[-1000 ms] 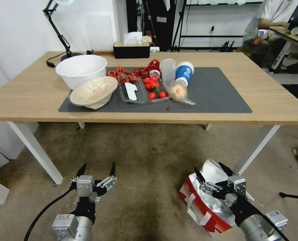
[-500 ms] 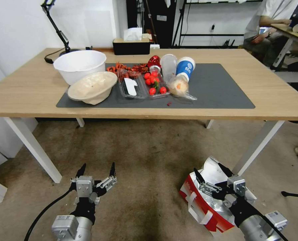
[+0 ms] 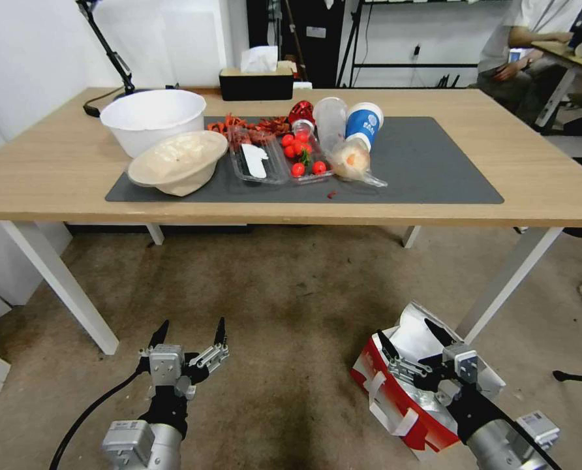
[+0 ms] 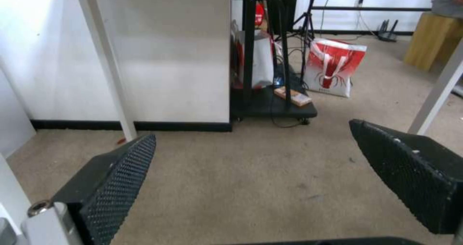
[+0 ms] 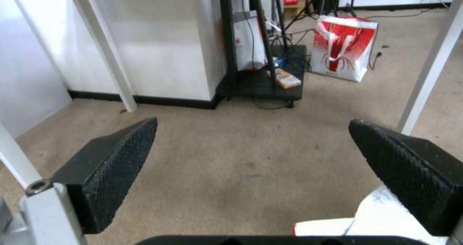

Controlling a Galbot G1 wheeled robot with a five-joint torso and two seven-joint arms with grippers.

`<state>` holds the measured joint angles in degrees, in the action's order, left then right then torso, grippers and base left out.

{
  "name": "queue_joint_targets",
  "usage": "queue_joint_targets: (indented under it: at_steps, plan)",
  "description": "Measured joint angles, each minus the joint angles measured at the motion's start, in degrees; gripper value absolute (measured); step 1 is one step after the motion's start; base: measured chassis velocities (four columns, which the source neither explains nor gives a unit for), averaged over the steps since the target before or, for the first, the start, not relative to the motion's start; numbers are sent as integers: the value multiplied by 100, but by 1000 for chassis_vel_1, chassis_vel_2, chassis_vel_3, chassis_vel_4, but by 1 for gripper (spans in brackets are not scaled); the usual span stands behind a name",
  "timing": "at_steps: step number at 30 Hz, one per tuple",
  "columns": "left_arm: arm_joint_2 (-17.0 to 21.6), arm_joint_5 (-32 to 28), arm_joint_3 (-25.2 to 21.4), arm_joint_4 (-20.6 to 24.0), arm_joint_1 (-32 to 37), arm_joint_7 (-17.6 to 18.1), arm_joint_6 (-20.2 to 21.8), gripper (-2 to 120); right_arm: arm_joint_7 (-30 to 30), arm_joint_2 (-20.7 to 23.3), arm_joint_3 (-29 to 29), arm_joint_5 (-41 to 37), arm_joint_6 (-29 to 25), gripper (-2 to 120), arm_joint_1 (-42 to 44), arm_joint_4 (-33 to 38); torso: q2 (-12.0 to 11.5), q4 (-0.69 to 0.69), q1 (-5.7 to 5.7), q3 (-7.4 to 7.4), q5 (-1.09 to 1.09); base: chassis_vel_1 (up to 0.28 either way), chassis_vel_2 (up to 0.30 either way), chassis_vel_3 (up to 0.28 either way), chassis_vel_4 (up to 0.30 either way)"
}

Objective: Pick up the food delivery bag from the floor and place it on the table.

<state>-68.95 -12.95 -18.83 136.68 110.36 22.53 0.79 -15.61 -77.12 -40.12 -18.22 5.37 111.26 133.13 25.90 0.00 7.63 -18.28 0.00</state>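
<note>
The left gripper (image 3: 188,331) is hovering low over the floor (image 3: 284,294), on the near side of the table (image 3: 56,176) and just inside its front left leg; its fingers are spreading wide apart with nothing between them — the left wrist view is showing bare floor between the two black pads (image 4: 120,172).

On the table, going across the grey mat (image 3: 428,163), a white bowl (image 3: 153,117) is sitting at the left end, a beige bowl (image 3: 177,163) is tilting against it, then a clear tray (image 3: 255,163) and cherry tomatoes (image 3: 302,155), then a blue cup (image 3: 363,127) standing near the mat's middle.

The bag (image 3: 402,398) is lying on the floor on the near side of the table, close to its front right leg — its foil lining is facing up and its white straps are drooping down the red side. The right gripper (image 3: 413,338) is poised directly over the bag's open mouth, fingers parted and gripping nothing. In the right wrist view a corner of the bag (image 5: 332,228) is showing below one pad (image 5: 403,172).
</note>
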Motion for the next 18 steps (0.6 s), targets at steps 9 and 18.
queue_joint_targets:
  at_steps: [9,18]
  plan:
    - [-25,4,5,-19,-7,-1,-16,100,-7,-3,-4,9,-10,100,-3,-26,-195,0,-67,127,0,0,0,0,0]
    - [-37,10,9,-43,-8,-4,-46,100,-4,82,-39,37,-27,100,-8,-76,-434,0,-146,286,0,0,0,0,0]
